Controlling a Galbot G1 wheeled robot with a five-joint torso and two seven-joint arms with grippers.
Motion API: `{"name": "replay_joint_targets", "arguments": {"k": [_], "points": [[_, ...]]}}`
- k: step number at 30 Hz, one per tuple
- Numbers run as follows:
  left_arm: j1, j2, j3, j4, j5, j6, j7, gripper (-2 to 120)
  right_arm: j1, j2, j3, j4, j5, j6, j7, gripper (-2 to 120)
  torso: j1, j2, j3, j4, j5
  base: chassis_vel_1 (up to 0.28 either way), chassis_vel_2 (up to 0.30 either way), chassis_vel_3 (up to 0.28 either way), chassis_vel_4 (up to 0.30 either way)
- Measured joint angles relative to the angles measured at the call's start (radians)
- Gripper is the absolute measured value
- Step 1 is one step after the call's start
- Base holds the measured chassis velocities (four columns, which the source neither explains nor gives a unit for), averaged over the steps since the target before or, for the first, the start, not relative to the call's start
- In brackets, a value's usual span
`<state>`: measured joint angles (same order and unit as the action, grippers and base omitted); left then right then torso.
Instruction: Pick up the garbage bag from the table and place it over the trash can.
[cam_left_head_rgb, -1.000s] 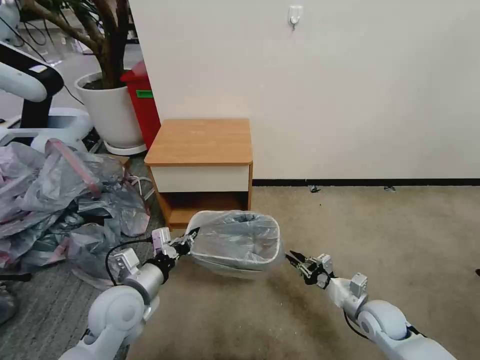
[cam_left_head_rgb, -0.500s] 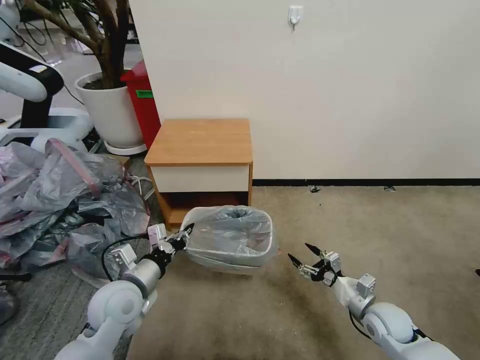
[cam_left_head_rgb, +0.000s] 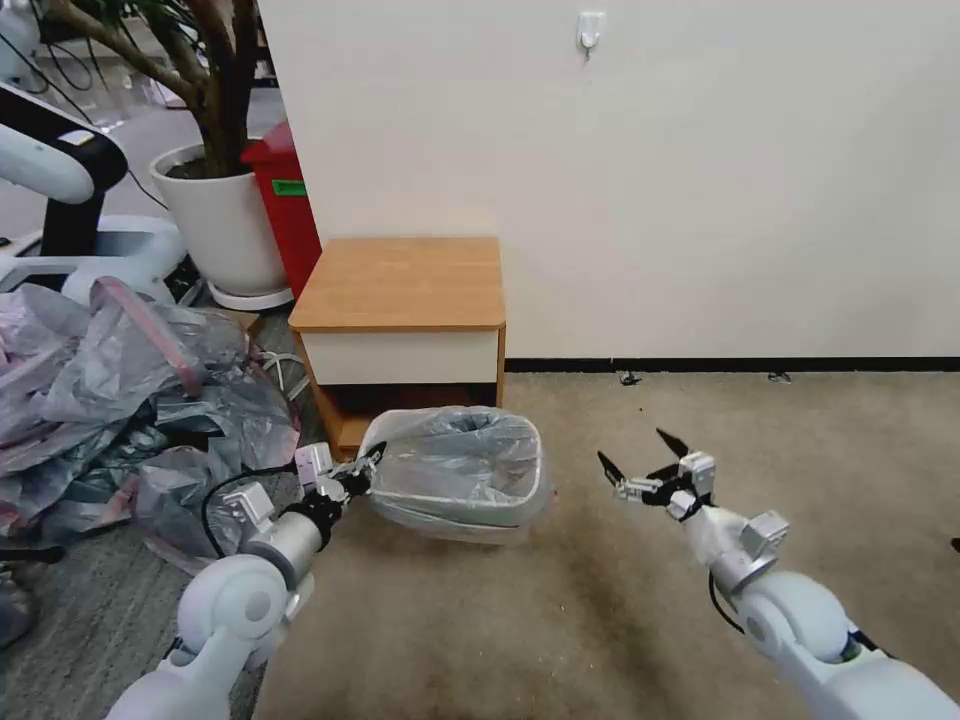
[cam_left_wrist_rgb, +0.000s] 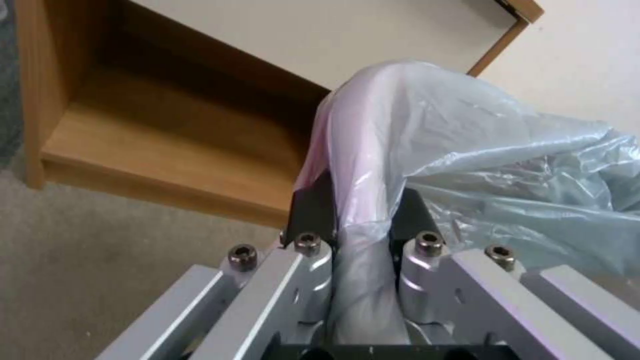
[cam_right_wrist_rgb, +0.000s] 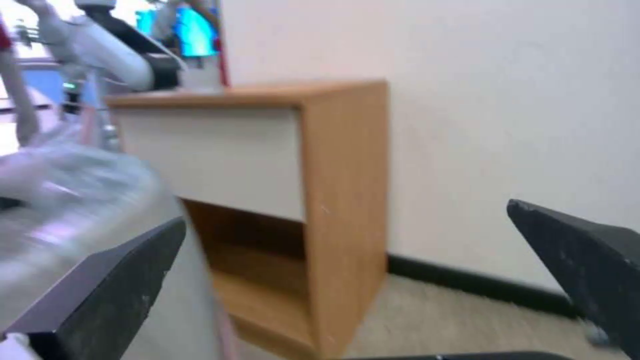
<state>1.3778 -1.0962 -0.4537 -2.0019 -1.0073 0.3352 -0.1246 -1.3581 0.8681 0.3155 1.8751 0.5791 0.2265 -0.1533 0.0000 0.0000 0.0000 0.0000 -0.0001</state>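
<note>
1. While the garbage bag (cam_left_head_rgb: 455, 465) drapes over the trash can (cam_left_head_rgb: 452, 503) on the carpet before the surface (cam_left_head_rgb: 400, 285), the left hand (cam_left_head_rgb: 362, 470) stays clamped on its pink rim, probably holding it taut.
2. Right hand (cam_left_head_rgb: 640, 463): fingers spread apart, empty, well clear of the bag.

Translucent grey garbage bag (cam_left_head_rgb: 455, 465) with pink rim, light-brown table (cam_left_head_rgb: 400, 282) with white drawer front, beige carpet (cam_left_head_rgb: 800, 450)
</note>
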Motion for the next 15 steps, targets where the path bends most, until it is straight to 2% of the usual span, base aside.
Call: {"name": "replay_joint_targets", "arguments": {"k": [9,15], "points": [[0.002,0.017,0.008,-0.009,0.062,-0.004,0.014,9,-0.007,-0.017,-0.008,0.127,-0.087,-0.005,-0.036,105,0.000,0.000,0.000,0.0000,0.0001,0.000,0.000,0.000,0.000],[0.005,0.019,0.027,-0.025,0.150,-0.013,0.023,9,-0.003,-0.040,-0.019,0.206,-0.154,-0.058,-0.049,86,0.000,0.000,0.000,0.0000,0.0000,0.000,0.000,0.000,0.000]]}}
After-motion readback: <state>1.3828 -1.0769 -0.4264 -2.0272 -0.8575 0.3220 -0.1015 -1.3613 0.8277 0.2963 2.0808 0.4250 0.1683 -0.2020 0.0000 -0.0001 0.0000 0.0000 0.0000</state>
